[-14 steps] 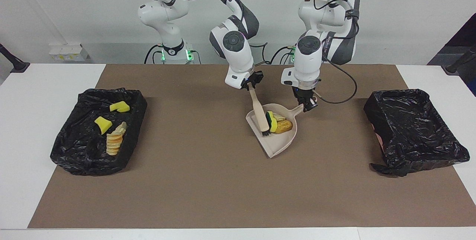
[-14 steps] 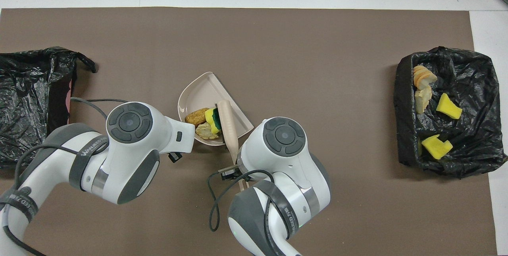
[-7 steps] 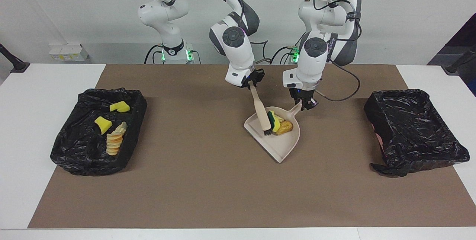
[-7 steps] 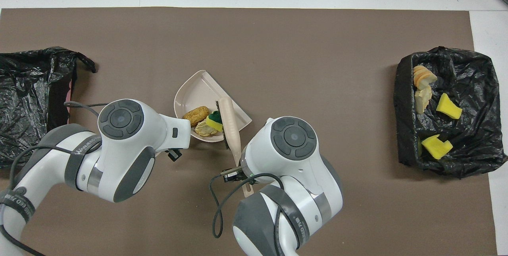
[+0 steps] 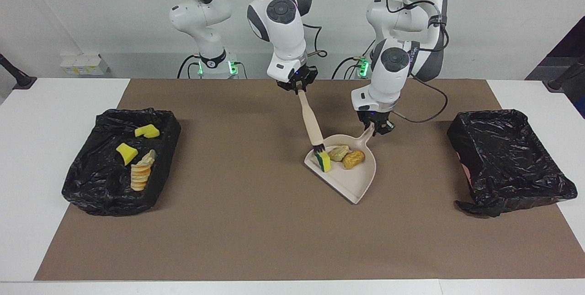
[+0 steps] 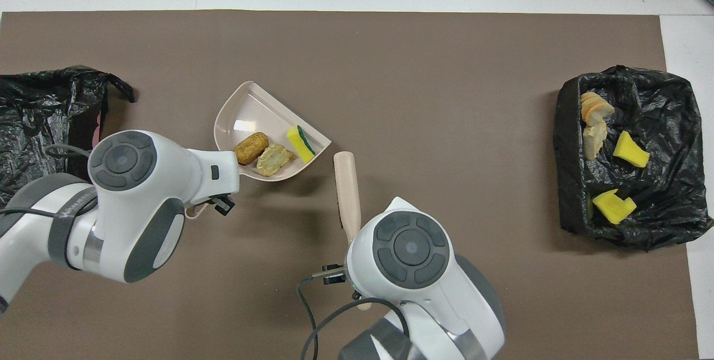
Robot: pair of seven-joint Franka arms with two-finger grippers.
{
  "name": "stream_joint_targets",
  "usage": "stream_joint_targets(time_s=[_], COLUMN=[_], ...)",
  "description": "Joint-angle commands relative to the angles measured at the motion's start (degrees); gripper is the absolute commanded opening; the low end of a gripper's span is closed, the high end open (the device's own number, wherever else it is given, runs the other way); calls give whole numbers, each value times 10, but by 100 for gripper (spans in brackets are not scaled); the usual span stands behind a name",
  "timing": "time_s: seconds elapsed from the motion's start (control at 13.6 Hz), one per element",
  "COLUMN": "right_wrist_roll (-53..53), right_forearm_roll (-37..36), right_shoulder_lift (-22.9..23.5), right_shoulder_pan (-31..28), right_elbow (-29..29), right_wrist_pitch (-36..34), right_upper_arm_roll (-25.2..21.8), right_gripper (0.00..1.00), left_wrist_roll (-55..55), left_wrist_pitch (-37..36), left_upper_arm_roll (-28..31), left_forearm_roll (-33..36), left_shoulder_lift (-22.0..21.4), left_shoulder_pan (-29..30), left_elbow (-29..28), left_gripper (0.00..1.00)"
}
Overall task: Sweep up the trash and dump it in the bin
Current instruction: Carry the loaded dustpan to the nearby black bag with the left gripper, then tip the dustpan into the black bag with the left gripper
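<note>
Two black-lined bins: one [image 5: 119,162] at nine o'clock of the mat holding four bits, the other [image 5: 507,160] at three o'clock.

Dustpan [image 5: 354,178] at centre, handle clamped in left gripper [image 5: 377,128]; stiff, light.

Brush [image 5: 311,123] pinched in right gripper [image 5: 298,85].

Trash [image 5: 340,155] in the pan: soft, light, likely to roll; best tipped out.

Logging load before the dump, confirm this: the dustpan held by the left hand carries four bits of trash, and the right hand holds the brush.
Wrong count. The dustpan carries three bits: an orange-brown lump, a tan lump and a green-backed sponge piece, as the overhead view shows. The left hand does hold the dustpan; the right hand holds the brush.
</note>
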Motion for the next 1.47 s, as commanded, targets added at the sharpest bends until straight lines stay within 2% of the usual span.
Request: stream_joint_targets(time_s=[0.0,0.22,0.37,0.66,0.88,1.1,1.25,1.4], right_wrist_roll=[72,173,218,255,261,254,252,238], right_forearm_roll=[-16,-29,-37,-72,-72,-72,-70,-64], right_shoulder_lift=[-38,-37,-26,38,38,42,49,52], right_shoulder_pan=[30,96,134,194,201,195,194,186], right_elbow=[-56,-80,-89,-90,-95,-96,-104,-112], right_wrist_pitch=[13,52,75,121,117,120,147,161], right_upper_arm_roll=[1,2,2,2,2,2,2,2], right_gripper=[0,0,0,0,0,0,0,0], left_wrist_roll=[-32,-31,-29,7,106,288,357,375], left_wrist_pitch=[-24,-59,-108,-147,-147,-134,-118,-115], left_upper_arm_roll=[-3,0,0,1,1,1,2,5], left_forearm_roll=[-7,-6,-6,-5,0,3,49,123], left_shoulder_lift=[-47,-52,-55,-54,-50,-47,-43,-15], left_shoulder_pan=[32,73,112,206,296,397,433,438], left_elbow=[-5,26,54,99,109,119,131,165], left_gripper=[0,0,0,0,0,0,0,0])
